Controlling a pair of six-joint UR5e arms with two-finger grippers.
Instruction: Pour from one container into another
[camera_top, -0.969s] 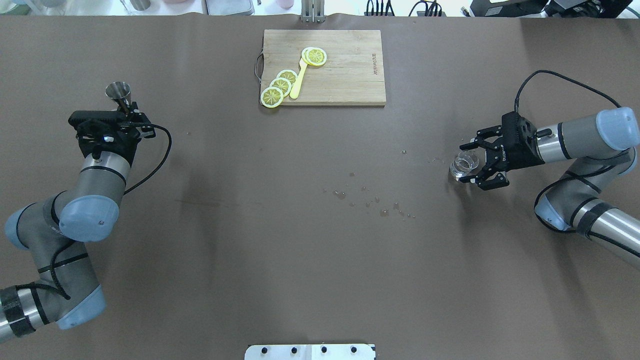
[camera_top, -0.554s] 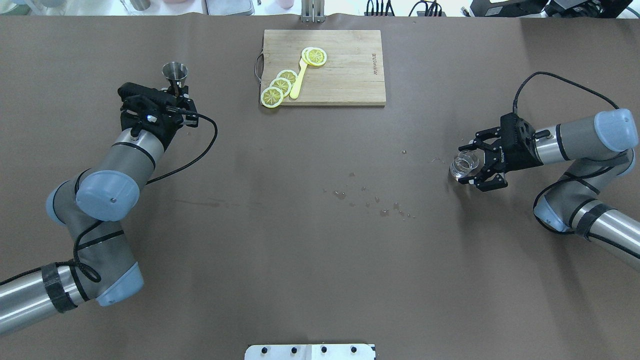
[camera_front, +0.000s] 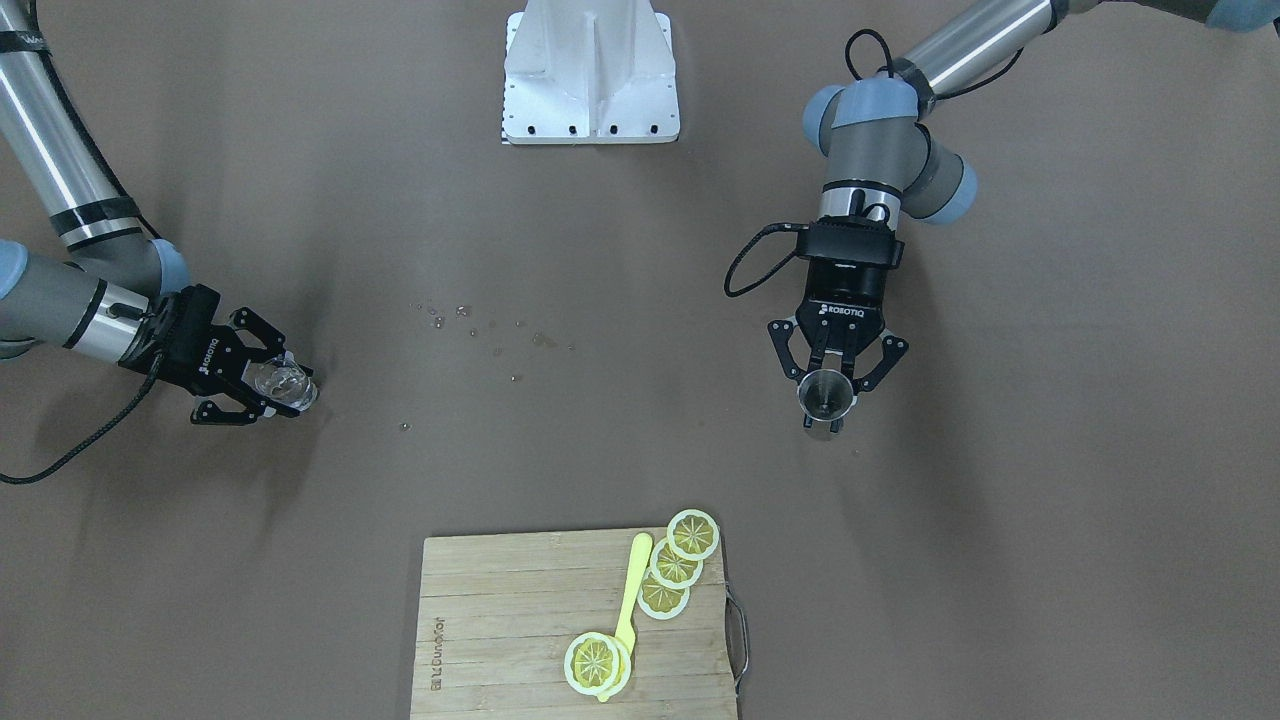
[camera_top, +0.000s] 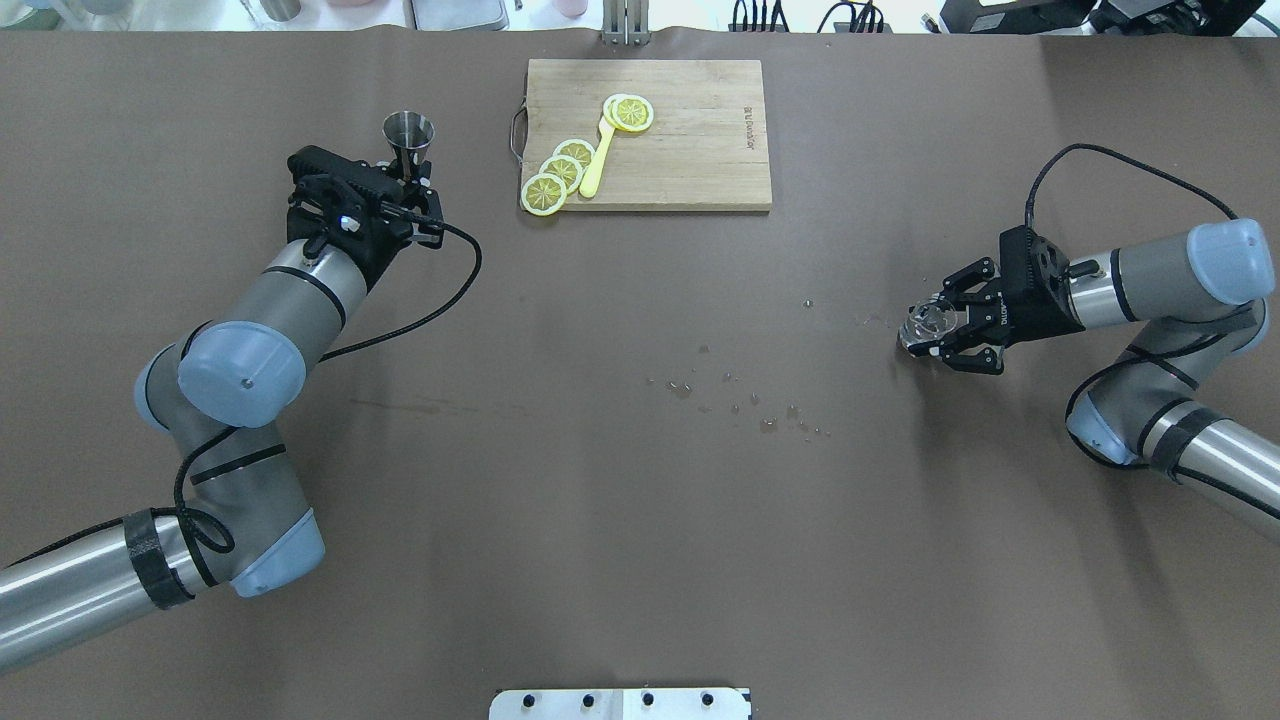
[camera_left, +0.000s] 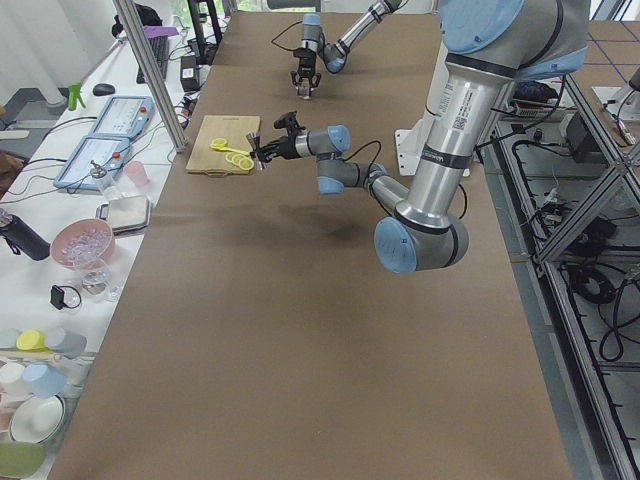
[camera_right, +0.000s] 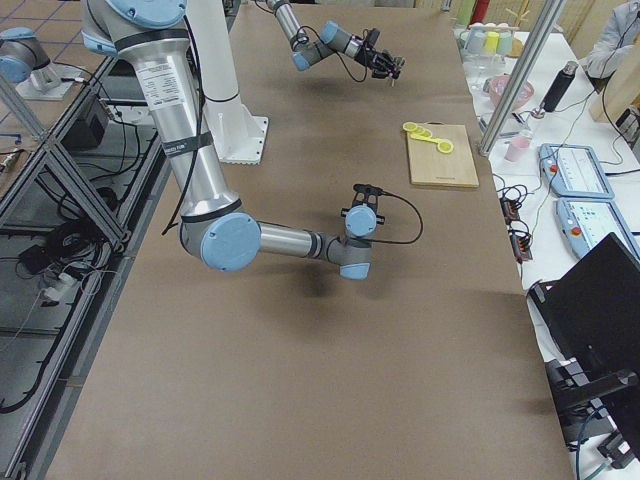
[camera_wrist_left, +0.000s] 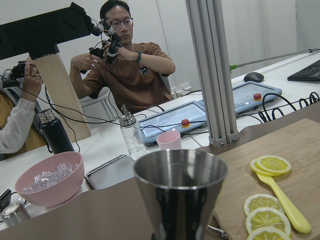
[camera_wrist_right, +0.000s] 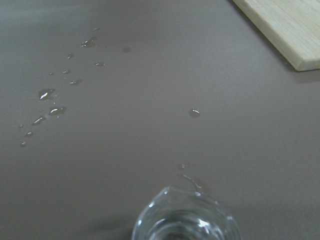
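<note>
The steel jigger (camera_top: 408, 130) hangs upright above the table, left of the cutting board, and my left gripper (camera_top: 408, 178) is shut on its waist. From the front, the jigger (camera_front: 825, 398) shows its open mouth between the left gripper's (camera_front: 832, 385) black fingers. It fills the lower middle of the left wrist view as a shiny cone (camera_wrist_left: 180, 192). At the right side of the table, my right gripper (camera_top: 936, 327) is shut on the clear glass tumbler (camera_top: 920, 326). The tumbler (camera_front: 276, 381) sits low at the table. Its rim (camera_wrist_right: 185, 217) shows at the bottom of the right wrist view.
A wooden cutting board (camera_top: 690, 150) at the table's far middle carries lemon slices (camera_top: 560, 170) and a yellow spoon (camera_top: 598, 160). Water droplets (camera_top: 740, 400) are scattered between the two arms. The white robot base (camera_front: 590, 75) stands at the near edge.
My left arm has carried the jigger to the right and farther from the robot, to beside the cutting board. My right gripper's fingers have drawn in from wide open onto the glass.
</note>
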